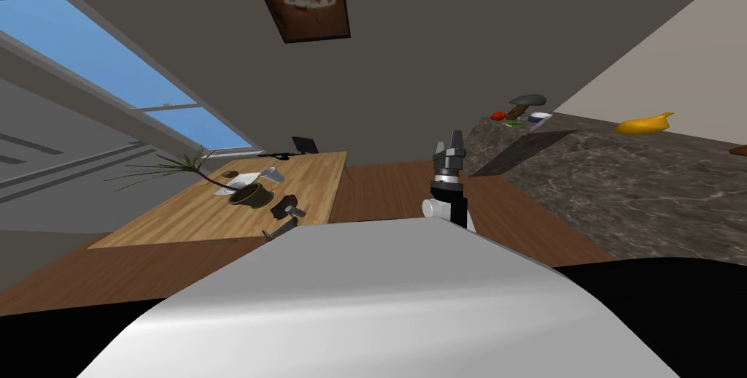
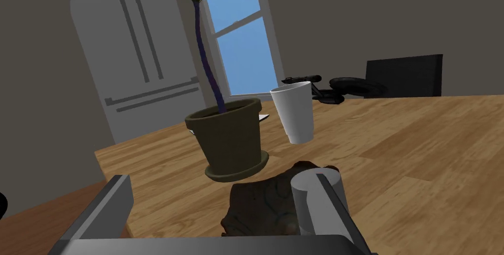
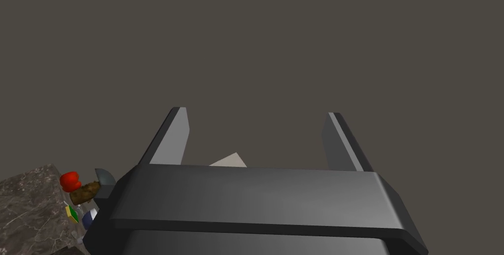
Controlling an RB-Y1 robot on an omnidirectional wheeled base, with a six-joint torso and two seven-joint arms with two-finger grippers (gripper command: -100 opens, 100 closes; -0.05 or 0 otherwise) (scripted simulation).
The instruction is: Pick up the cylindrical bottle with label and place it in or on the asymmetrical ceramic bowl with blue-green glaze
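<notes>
A plain grey cylindrical bottle (image 2: 309, 188) stands upright at the edge of a dark, lumpy bowl (image 2: 261, 210) on the wooden table (image 2: 418, 158). My left gripper (image 2: 221, 185) is open wide around both. The bottle sits close against the inner side of one finger (image 2: 330, 203), and the other finger (image 2: 115, 203) stands well apart from it. In the head view the bottle (image 1: 296, 211) and bowl (image 1: 281, 208) lie near the table's front edge, just beyond the left gripper (image 1: 281, 229). My right gripper (image 1: 450, 146) is raised in mid-air over the floor, open (image 3: 256, 119) with nothing between its fingers.
A potted plant (image 2: 229, 141) and a white cup (image 2: 294, 111) stand just past the bowl. Dark objects (image 2: 339, 87) and a black chair (image 2: 403, 76) are at the table's far edge. A stone counter (image 1: 620, 176) with small items (image 1: 525, 111) runs on the right.
</notes>
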